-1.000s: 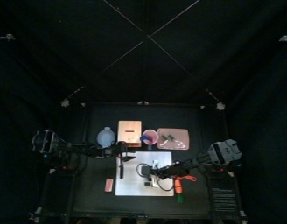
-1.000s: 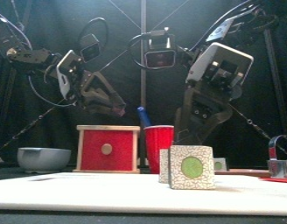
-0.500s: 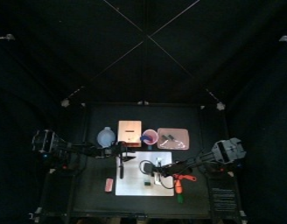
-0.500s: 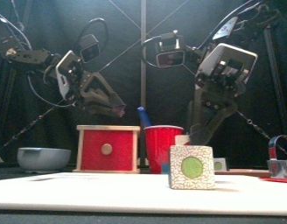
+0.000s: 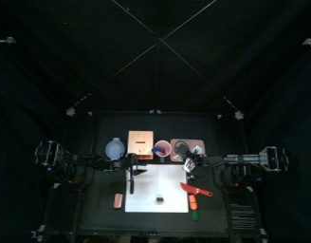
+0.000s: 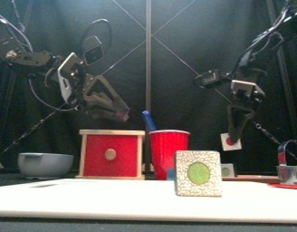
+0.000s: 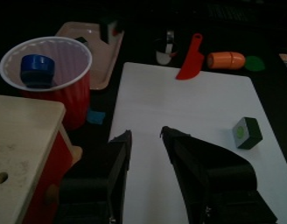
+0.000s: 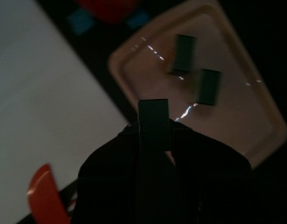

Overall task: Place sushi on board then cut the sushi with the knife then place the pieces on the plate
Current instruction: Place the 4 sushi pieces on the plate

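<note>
Sushi is spread out: one piece stands on the white board, over whose left part the left gripper is held, jaws apart and empty. The red knife is laid at the board's right edge. Another piece is clamped in the jaws of the right gripper above the pink tray, where two pieces already lie, presumably for release.

Sushi piece on board, tray behind
</note>
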Robot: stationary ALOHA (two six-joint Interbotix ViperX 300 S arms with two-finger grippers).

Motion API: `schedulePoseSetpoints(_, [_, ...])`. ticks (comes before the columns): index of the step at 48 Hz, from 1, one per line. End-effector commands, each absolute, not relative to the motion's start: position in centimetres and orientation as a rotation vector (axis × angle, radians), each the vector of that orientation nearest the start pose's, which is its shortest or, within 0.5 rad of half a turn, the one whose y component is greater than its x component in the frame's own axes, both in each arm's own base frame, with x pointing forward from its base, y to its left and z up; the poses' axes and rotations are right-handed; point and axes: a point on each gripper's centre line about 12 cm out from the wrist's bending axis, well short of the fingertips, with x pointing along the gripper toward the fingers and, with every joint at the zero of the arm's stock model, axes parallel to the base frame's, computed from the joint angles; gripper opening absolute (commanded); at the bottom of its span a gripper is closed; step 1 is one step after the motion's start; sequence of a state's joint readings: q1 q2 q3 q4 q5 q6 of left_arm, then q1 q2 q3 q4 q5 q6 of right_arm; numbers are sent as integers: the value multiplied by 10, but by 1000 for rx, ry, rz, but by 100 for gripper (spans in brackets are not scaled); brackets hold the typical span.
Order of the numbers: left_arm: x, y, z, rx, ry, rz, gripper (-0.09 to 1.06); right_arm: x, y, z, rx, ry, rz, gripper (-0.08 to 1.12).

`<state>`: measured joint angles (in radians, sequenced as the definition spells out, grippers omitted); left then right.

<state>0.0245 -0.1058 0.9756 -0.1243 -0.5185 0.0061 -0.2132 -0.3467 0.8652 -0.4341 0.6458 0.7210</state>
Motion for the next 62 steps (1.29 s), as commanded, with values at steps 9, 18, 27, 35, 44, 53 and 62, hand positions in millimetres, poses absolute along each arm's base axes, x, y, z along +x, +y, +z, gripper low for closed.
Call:
schedulePoseSetpoints(9, [334,19,167,-97,330,113,75,226,-116,159,387,990,-710,54])
schedulePoseSetpoints(18, [334,19,167,-96,330,112,75,222,-116,143,464,940,-692,60])
schedulePoseSetpoints(27, [334,19,167,-97,330,113,75,211,-114,128,486,967,-699,73])
schedulePoseSetpoints(35, [334,19,167,-97,331,113,75,214,-115,139,483,926,-695,79])
schedulePoseSetpoints(44, [334,19,167,-96,331,112,75,236,-100,171,443,846,-616,79])
schedulePoseSetpoints(53, [334,19,167,-99,330,113,75,285,-31,192,256,815,-314,79])
schedulePoseSetpoints(62, [334,18,166,-101,331,112,75,324,35,199,165,811,-112,78])
